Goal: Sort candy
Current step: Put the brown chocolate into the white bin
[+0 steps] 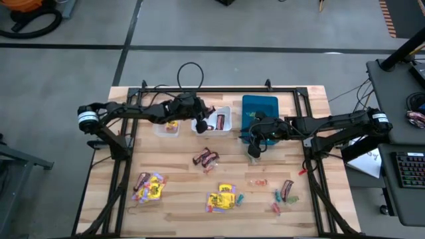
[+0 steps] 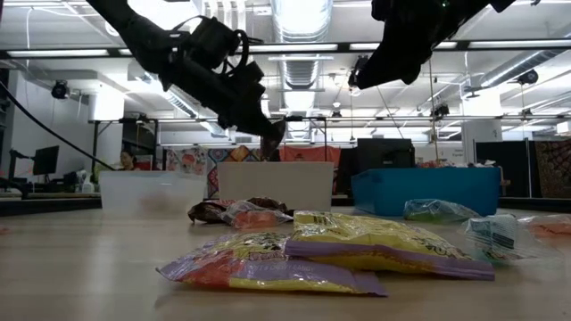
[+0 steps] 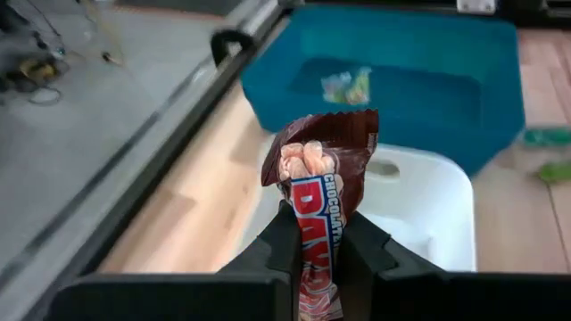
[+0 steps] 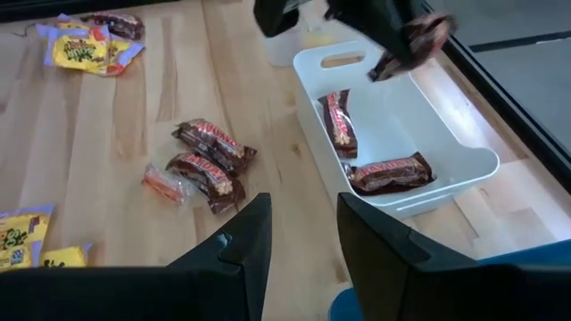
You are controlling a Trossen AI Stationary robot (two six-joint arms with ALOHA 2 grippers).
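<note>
My left gripper (image 3: 319, 221) is shut on a dark brown-red candy bar (image 3: 326, 156) and hangs above the white bin (image 1: 224, 114). Two more bars (image 4: 385, 172) lie inside that bin (image 4: 428, 125). My right gripper (image 4: 303, 234) is open and touches nothing. It hovers over the table by the near edge of the blue bin (image 1: 260, 111). On the table lie brown-red bars (image 1: 206, 158), yellow packets (image 1: 222, 198) (image 1: 149, 186) and small green, teal and red pieces (image 1: 282, 194). A clear bin (image 1: 166, 127) holds yellow candy. My left gripper pinches the bar between its two fingers, across the wrapper's printed middle (image 3: 314, 201). The bar's crimped free end (image 3: 330, 125) sticks out past the fingertips. The fingers slant downward from the table's left. The bar (image 2: 272, 138) is lifted clear above the white bin (image 2: 281, 183).
The blue bin (image 3: 401, 80) holds a few greenish pieces. A black metal frame (image 1: 199, 89) runs round the table's edges. Bare wood lies between the bins and the candy heaps (image 2: 294, 254) near the front edge.
</note>
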